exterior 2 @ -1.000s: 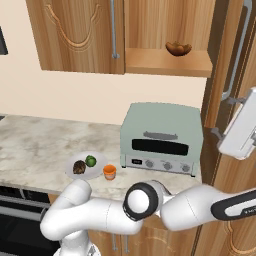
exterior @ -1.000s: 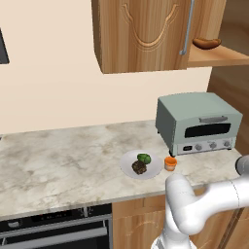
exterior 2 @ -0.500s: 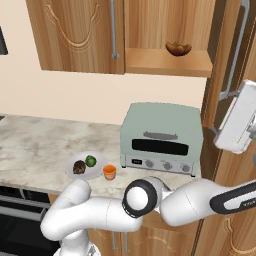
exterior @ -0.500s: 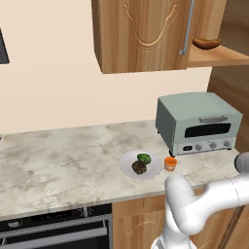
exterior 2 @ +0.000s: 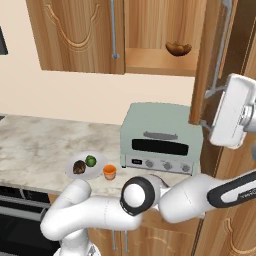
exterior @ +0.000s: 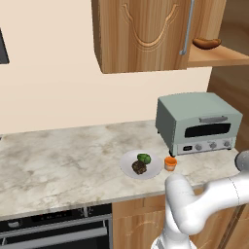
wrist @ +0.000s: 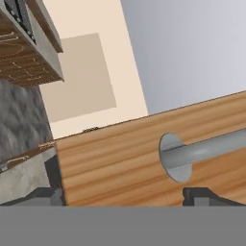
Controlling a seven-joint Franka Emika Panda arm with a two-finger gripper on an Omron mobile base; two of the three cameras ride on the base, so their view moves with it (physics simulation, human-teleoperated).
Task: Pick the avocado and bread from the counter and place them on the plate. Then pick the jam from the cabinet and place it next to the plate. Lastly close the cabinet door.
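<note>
At the open cabinet door (exterior 2: pixel 206 60), tool (wrist: pixel 129 194) sits jaws spread wide, empty, straddling the door's edge near its silver bar handle (wrist: pixel 206 150). Below on the desk (exterior: pixel 58 160): avocado (exterior: pixel 143 158) and bread (exterior: pixel 139 167) on plate (exterior: pixel 153 170), jam (exterior: pixel 170 163) just beside it.
</note>
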